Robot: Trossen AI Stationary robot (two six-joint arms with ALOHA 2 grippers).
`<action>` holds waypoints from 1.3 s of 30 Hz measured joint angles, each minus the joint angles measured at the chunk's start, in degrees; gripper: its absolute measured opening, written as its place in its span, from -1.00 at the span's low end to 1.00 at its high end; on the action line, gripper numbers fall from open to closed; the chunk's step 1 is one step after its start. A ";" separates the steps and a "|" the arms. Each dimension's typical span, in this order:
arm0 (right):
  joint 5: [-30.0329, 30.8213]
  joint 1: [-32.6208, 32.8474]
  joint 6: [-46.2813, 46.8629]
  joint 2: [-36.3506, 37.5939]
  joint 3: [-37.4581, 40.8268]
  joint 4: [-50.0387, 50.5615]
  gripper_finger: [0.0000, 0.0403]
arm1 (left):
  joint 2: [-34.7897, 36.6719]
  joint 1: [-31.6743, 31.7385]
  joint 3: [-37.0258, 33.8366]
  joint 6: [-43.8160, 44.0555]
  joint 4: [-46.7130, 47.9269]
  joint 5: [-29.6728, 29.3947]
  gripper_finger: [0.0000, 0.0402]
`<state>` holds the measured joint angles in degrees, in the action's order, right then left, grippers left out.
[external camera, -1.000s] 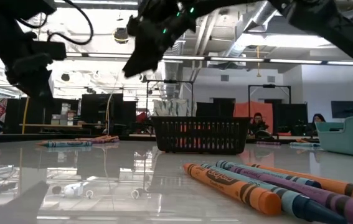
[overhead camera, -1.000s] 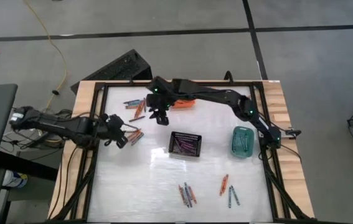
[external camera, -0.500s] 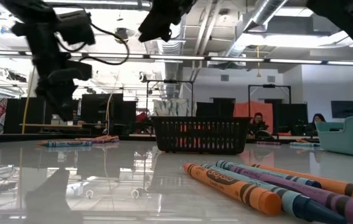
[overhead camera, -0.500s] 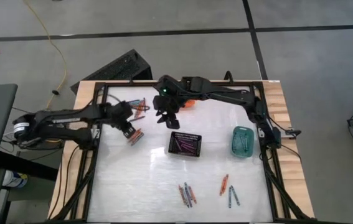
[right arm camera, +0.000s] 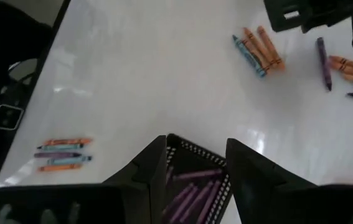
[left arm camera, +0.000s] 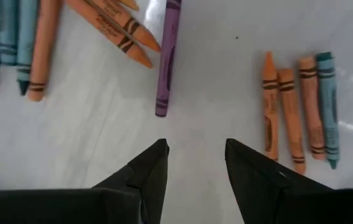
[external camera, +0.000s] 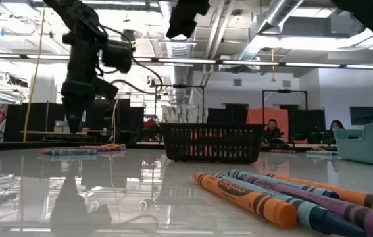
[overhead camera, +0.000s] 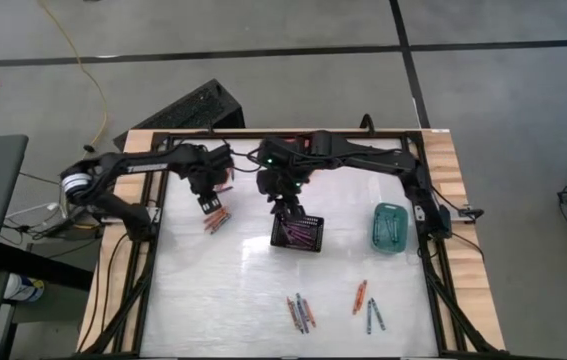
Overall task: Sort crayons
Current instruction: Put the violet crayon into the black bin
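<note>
Both jaws stand apart, nothing held | left gripper (left arm camera: 195, 158) over purple crayon (left arm camera: 168, 59) and four crayons (left arm camera: 297, 109) | right gripper (right arm camera: 195, 155) above black basket (overhead camera: 297, 232) holding purple crayons (right arm camera: 195, 190) | more crayons (overhead camera: 300, 313) near front edge

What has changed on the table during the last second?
The left gripper shifted a little toward the back to hover above loose crayons. The right gripper moved over the black basket. Both jaws are open, holding nothing. Baskets and crayons stayed put.

orange, purple, teal crayons (overhead camera: 300, 312) lying flat, scattered in clusters
</note>
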<state>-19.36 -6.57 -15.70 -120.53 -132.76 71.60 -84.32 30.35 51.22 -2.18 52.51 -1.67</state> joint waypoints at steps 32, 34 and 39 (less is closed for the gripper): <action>1.58 0.11 0.20 1.57 -0.03 4.72 -0.22 | -9.11 5.88 0.72 -10.53 -8.78 1.55 -0.52; 1.53 0.11 0.20 1.57 -0.03 4.72 -0.22 | -9.90 6.45 0.72 -10.63 -7.88 1.88 -0.58; 1.51 0.11 0.17 1.57 -0.03 4.72 -0.22 | -12.77 6.84 1.09 -11.12 -6.63 4.04 -0.61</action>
<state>-17.85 -6.46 -15.53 -118.96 -132.79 76.31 -97.09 37.18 52.31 -13.30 45.88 2.37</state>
